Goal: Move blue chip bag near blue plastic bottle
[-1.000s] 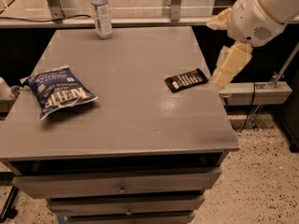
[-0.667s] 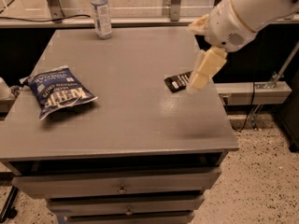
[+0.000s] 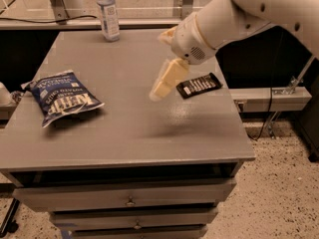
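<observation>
White arm [image 3: 249, 11], cream-looking claw [image 3: 167, 76] over table [image 3: 124, 133]

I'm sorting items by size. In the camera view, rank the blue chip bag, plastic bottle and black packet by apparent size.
1. blue chip bag, clearly largest.
2-3. blue plastic bottle and black packet look similar; the bottle stands farther back, so unranked.
The gripper hovers above the table, beside the packet.

On the table [image 3: 209, 133], blue chip bag [image 3: 64, 98] at left, blue plastic bottle [image 3: 108, 15] at back, gripper [image 3: 167, 81] above the middle.
</observation>
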Robot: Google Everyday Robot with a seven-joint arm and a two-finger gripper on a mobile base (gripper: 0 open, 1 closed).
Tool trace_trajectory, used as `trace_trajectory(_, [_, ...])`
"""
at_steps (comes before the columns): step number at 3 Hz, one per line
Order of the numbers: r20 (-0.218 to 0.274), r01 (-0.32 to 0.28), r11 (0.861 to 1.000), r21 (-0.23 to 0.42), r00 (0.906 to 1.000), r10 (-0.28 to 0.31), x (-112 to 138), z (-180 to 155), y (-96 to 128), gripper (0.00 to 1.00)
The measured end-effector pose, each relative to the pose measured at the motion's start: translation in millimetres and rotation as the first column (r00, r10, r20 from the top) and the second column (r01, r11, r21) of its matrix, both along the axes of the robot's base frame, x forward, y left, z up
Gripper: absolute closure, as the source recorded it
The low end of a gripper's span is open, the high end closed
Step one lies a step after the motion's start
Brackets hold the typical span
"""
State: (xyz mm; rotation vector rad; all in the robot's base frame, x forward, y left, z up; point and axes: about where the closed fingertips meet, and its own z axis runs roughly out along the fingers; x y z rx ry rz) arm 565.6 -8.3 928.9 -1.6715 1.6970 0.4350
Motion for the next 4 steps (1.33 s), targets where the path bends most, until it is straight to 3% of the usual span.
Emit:
trace_trajectory(2, [-0.041, -0.045, 0.997, 0.067, 0.998, 0.048, 13, -34, 101, 0.0])
trace_trajectory(4, [-0.094, -0.093, 0.99, 0.107, 0.9902, 0.103, 12, -60, 181, 0.0])
